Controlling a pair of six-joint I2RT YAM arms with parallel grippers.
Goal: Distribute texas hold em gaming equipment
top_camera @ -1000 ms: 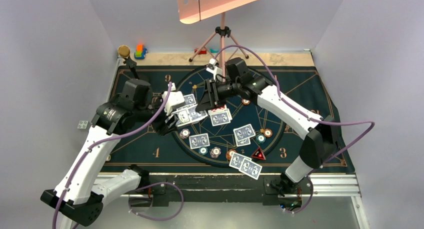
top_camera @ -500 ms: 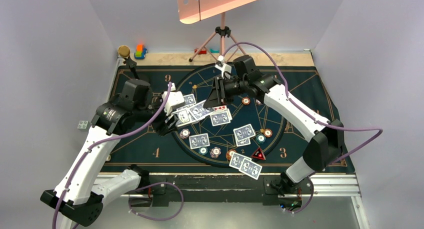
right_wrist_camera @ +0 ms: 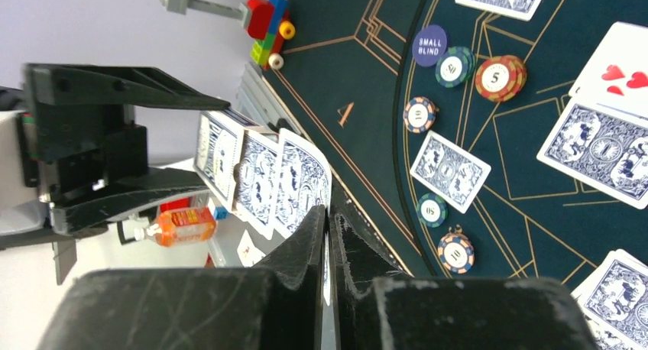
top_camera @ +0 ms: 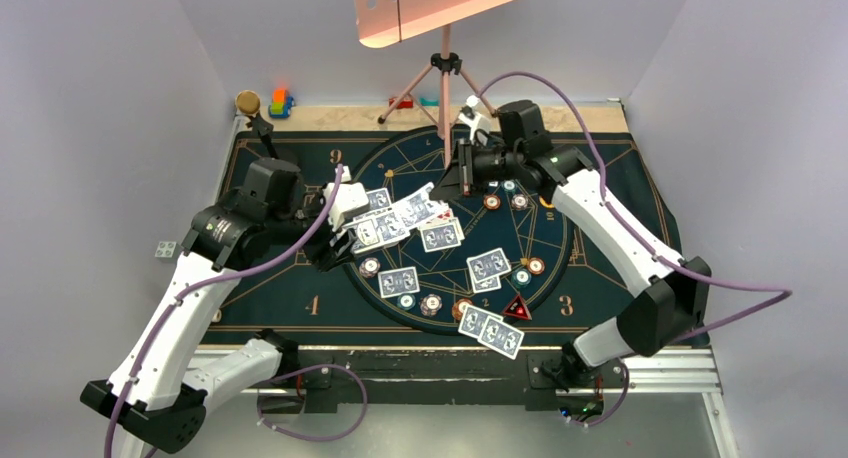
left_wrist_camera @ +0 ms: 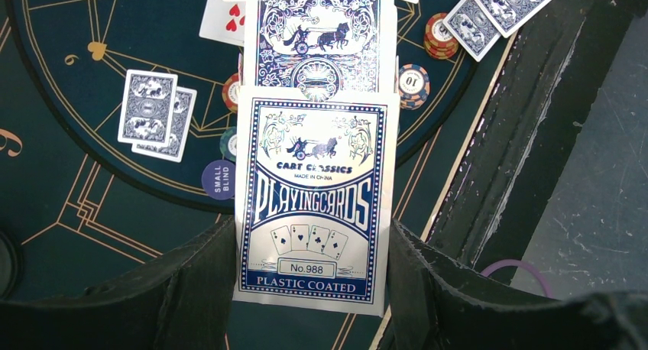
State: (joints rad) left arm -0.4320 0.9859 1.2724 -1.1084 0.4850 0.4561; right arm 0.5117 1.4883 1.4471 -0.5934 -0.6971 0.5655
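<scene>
Left gripper (left_wrist_camera: 313, 252) clamped on blue deck (left_wrist_camera: 315, 189) reading "CART CLASSICS PLAYINGCARDS No.988 PLASTIC COATED". Right gripper (right_wrist_camera: 329, 221) pinched shut on playing card (right_wrist_camera: 302, 183). Dark-blue disc (left_wrist_camera: 218, 179) reads "SMALL BLIND".

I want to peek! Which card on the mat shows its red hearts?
The white card with red hearts, lying next to a blue-backed card; all the others show blue backs.

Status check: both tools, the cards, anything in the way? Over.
Left tool shut on card deck. Right tool pinching one fanned card off it. Dealt cards, poker chips on mat; nothing blocking.
</scene>
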